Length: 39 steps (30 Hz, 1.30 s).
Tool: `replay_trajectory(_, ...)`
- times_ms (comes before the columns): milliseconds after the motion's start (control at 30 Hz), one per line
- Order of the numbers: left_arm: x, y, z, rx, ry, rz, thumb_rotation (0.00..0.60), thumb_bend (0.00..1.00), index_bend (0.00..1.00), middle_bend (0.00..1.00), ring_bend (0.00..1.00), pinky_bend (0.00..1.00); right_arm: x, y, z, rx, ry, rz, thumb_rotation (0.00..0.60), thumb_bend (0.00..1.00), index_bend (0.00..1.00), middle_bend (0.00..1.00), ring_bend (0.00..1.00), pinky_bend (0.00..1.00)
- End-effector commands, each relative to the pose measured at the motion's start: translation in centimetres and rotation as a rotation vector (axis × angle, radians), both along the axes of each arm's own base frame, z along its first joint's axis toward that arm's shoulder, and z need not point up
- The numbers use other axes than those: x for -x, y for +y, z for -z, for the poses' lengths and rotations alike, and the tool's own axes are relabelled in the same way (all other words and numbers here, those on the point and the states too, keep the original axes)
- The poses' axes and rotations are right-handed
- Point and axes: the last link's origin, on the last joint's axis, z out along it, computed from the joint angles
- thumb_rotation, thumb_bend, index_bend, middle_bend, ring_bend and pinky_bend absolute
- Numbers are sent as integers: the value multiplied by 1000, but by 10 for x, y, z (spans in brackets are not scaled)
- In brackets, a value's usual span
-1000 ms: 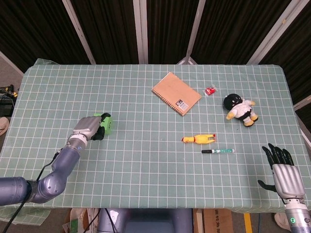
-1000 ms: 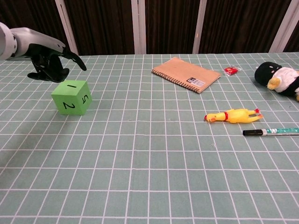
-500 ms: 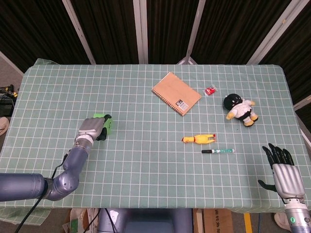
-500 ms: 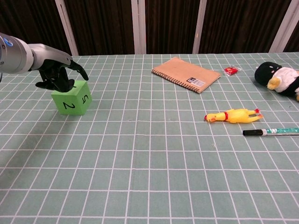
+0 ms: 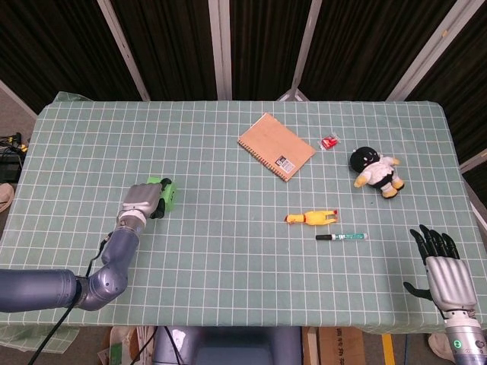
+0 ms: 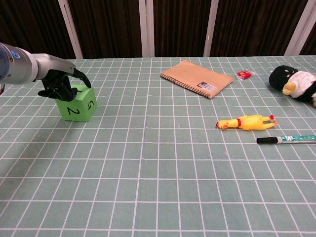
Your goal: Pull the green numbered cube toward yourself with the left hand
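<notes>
With the left hand [image 6: 61, 84] draped over the green numbered cube [image 6: 75, 103] near the counter's [image 5: 228, 251] left side, its fingers [image 6: 79, 77] curled on the top but gripping nothing, a shallow hook risks slipping off or tipping it.

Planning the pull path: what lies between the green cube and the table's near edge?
Nothing: in the chest view only bare table lies nearer than the green cube.
</notes>
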Motion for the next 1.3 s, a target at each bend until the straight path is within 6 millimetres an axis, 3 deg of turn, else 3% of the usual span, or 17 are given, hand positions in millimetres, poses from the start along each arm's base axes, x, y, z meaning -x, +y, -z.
replay_trajectory(33, 0, 1, 3, 4, 0, 7, 600, 924, 144, 852, 804, 837, 0, 0, 0, 0, 0, 2, 600, 153, 99, 12, 24, 49)
replay_trajectory(333, -6, 0, 7, -8, -28, 48, 600, 924, 144, 852, 804, 837, 1, 0, 0, -4, 4, 6, 600, 154, 138, 12, 24, 49)
replay_trajectory(667, -12, -4, -1, -50, -37, 80, 600, 924, 157, 852, 804, 837, 1, -1, 1, -5, 2, 10, 600, 154, 137, 12, 24, 49)
replay_trajectory(1300, -1, -4, 16, -31, 59, 71, 600, 923, 157, 853, 804, 837, 2, -1, -3, 4, -4, 21, 600, 154, 138, 12, 24, 49)
